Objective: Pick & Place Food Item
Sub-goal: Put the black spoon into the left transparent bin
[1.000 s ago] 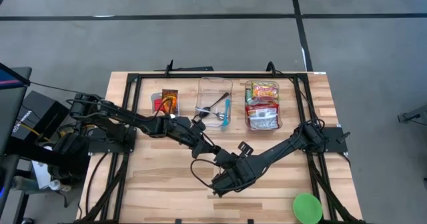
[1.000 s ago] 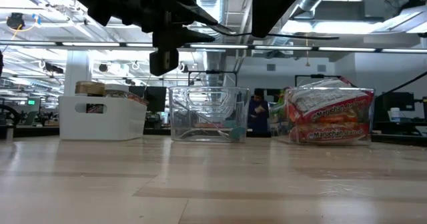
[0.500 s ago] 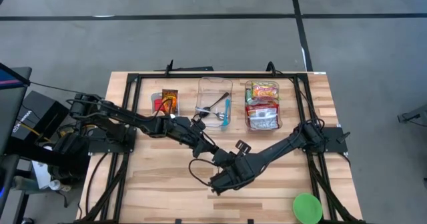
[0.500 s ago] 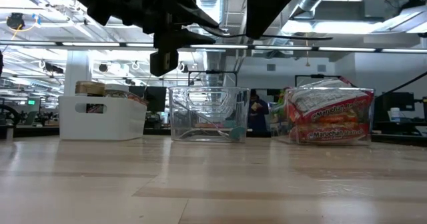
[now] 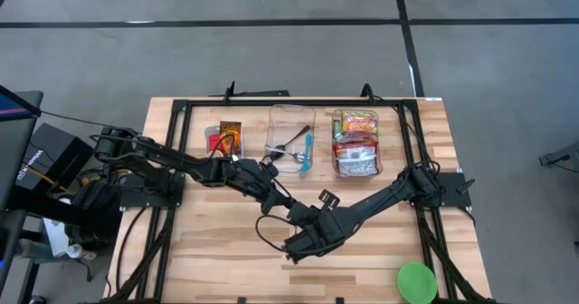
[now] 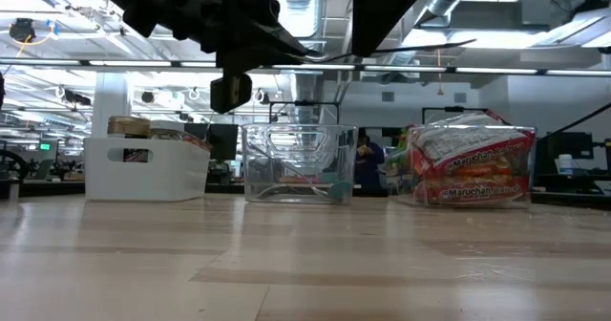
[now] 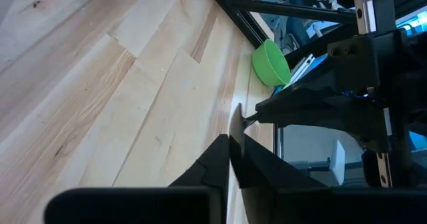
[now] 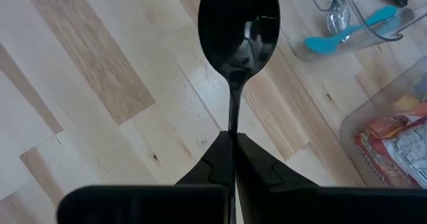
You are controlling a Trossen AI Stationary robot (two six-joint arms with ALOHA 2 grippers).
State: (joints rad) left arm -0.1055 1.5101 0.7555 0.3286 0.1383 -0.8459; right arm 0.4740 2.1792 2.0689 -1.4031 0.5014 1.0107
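A black spoon (image 8: 239, 31) hangs over the middle of the wooden table (image 5: 217, 250), held between both grippers. My right gripper (image 8: 231, 136) is shut on its handle. My left gripper (image 7: 231, 141) reaches in from the table's left (image 5: 280, 206) and is shut where the spoon's bowl end (image 7: 235, 116) shows edge-on as a thin dark sliver. Food packets fill a clear bin (image 5: 355, 155) at the far right. No gripper touches them. My left gripper pinches the thin sliver of the spoon's bowl end (image 7: 235, 124) between its two fingers, coming almost level from the table's left. The spoon is clear of the table. My right gripper pinches the spoon's thin handle (image 8: 231, 121) between its two fingers. The fingers slant down toward the far side and lie along the handle. The bowl (image 8: 239, 24) stands beyond them, its hollow toward the wrist camera.
Three bins stand along the far edge: a white one with snack packets (image 5: 224, 139), a clear one with utensils and a blue spoon (image 5: 291, 150), and the clear food bin (image 6: 468, 163). A green bowl (image 5: 416, 281) sits at the near right corner.
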